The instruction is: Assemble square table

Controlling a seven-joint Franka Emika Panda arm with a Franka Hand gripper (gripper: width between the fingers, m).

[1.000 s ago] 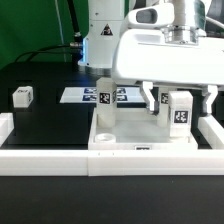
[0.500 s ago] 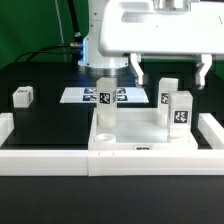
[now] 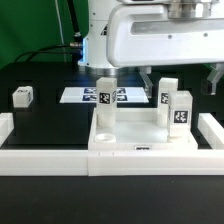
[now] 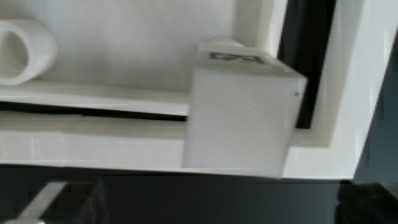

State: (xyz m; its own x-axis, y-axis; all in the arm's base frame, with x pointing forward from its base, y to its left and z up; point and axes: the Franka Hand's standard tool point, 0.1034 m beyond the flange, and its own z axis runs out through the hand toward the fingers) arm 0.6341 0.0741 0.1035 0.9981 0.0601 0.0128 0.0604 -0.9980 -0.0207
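Observation:
The white square slab (image 3: 130, 135) lies ribs up against the front border wall. Three white tagged legs stand on it: one at the exterior view's left (image 3: 104, 100), one at the back right (image 3: 168, 93), one at the front right (image 3: 180, 110). A fourth leg block (image 3: 22, 96) lies loose on the black table at the left. My gripper (image 3: 178, 80) hangs open and empty above the two right legs and touches nothing. The wrist view shows a standing leg (image 4: 240, 110) at a corner of the slab (image 4: 107, 135), with my fingers only dim dark shapes.
The marker board (image 3: 80, 96) lies flat behind the slab. The long low white border wall (image 3: 60, 160) runs along the front, with side pieces at the left (image 3: 5, 125) and right (image 3: 212, 128). The arm's base stands at the back.
My gripper has risen off the front right leg and shifted to the exterior view's right. The leg stays upright on the slab.

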